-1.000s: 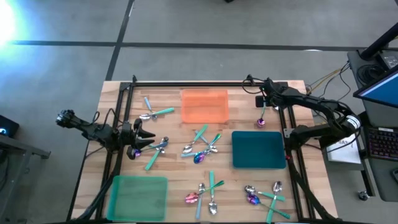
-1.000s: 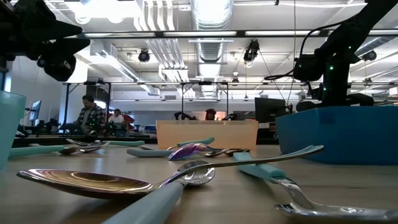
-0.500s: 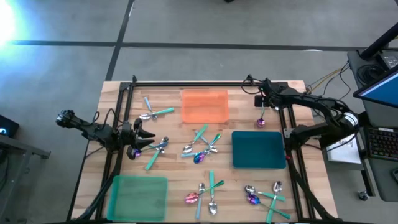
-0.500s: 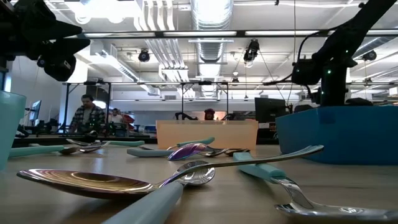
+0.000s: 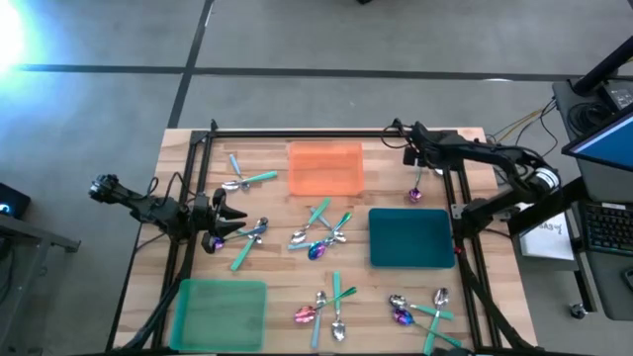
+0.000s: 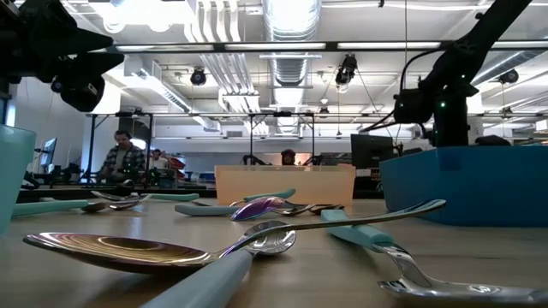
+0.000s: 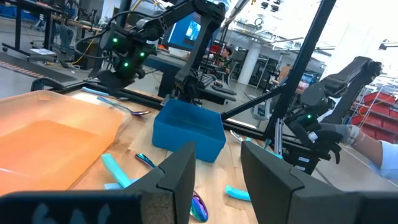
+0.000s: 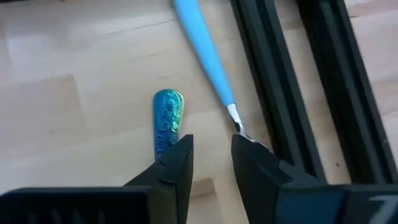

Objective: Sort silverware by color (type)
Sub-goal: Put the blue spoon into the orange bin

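My right gripper (image 5: 413, 160) hangs open at the far right, pointing steeply down over the handle of an iridescent spoon (image 5: 415, 190). In the right wrist view the spoon's blue-green handle end (image 8: 168, 118) lies by one finger (image 8: 174, 158); a teal-handled utensil (image 8: 202, 53) lies beside it. I cannot tell whether the finger touches the handle. My left gripper (image 5: 226, 220) waits open and level at the left, with nothing between its fingers (image 7: 217, 177). Silverware lies flat in clusters at the middle (image 5: 318, 237), far left (image 5: 242, 180) and near side (image 5: 326, 311).
An orange tray (image 5: 324, 168) lies at the far middle, a teal tray (image 5: 410, 237) at the right, a green tray (image 5: 220, 311) near left. A black frame rail (image 8: 292, 81) runs just beside my right gripper. More spoons lie near right (image 5: 420, 309).
My right gripper has gone a little toward the table's left edge and down, over the iridescent spoon's handle, rolling at the wrist as it went. No piece of silverware has moved.
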`<state>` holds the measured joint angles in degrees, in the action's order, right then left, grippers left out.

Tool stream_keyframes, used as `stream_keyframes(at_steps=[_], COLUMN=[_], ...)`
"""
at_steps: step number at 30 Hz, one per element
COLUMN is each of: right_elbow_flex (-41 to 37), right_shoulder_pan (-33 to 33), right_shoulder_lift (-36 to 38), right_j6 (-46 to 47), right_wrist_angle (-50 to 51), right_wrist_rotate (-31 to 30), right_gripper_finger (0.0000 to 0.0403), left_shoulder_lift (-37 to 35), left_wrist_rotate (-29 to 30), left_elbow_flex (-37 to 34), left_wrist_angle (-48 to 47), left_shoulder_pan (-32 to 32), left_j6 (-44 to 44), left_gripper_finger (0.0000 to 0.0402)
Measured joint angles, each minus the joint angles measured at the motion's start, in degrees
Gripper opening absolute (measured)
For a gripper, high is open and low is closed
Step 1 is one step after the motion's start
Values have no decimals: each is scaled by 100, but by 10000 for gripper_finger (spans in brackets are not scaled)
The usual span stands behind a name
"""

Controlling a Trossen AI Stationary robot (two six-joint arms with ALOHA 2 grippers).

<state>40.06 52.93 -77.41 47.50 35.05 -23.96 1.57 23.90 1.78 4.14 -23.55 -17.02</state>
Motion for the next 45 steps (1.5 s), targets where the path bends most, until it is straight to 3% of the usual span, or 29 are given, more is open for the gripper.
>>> stream_keyframes(at_steps=[18, 23, 26, 36, 45], right_elbow_flex=[281, 283, 328, 979, 1875], right_shoulder_pan=[-9, -152, -132, 523, 856], right_shoulder_lift=[-113, -157, -155, -234, -992], right_j6=[421, -105, -509, -1127, -1881], right_wrist_angle=[-185, -1393, -1957, -1028, 385], right_wrist_rotate=[772, 1673, 1802, 1777, 1641], right_gripper_finger=[91, 89, 89, 91, 91], left_shoulder_lift=[0, 2, 0, 0, 2], left_wrist_rotate=[0, 0, 0, 0, 0], left_elbow_flex=[0, 0, 1, 0, 1], left_wrist_angle=[0, 0, 0, 0, 0], left_shoulder_pan=[0, 1, 1, 0, 1], left_j6=[-2, -1, -1, 0, -1], left_gripper_finger=[114, 114, 114, 114, 114])
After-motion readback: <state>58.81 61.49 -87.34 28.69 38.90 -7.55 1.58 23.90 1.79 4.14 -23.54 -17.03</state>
